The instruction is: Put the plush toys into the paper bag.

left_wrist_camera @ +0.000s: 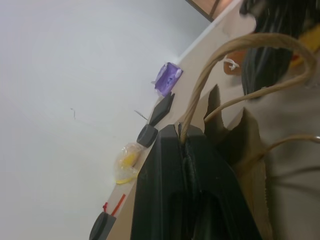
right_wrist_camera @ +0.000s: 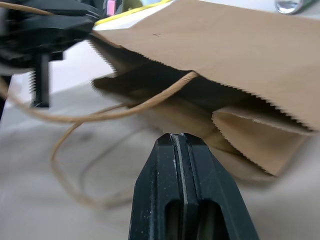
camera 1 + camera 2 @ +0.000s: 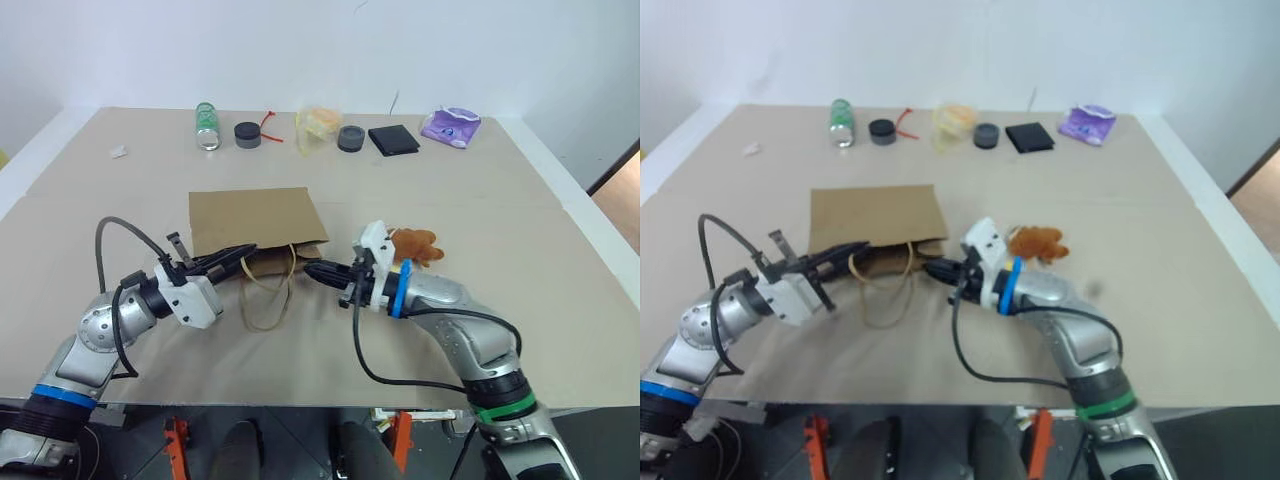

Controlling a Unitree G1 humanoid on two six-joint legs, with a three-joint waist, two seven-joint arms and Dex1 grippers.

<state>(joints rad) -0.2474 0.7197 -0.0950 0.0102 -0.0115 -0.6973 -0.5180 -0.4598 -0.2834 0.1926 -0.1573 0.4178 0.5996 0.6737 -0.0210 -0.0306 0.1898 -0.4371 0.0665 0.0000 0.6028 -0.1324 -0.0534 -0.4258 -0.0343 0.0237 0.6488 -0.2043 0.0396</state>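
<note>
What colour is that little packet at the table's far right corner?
Purple, the packet shows best in the left eye view.

Table (image 3: 560, 300) in front of me, beige top w/ pale edges; faint seam lines cross it, like sheets of card laid down. White wall (image 3: 300, 50) behind, plain, no windows; light even, soft, no hard shadows. Far right, past the table corner, a dark strip and a bit of orange-brown floor (image 3: 620, 195). At the far left edge a small yellow patch; can't tell what. Under the near edge, dark space w/ orange frame bits (image 3: 177, 440). Along the far side of the table misc clutter in a row, near the wall; small white scrap (image 3: 118, 152) lies apart at far left.
</note>
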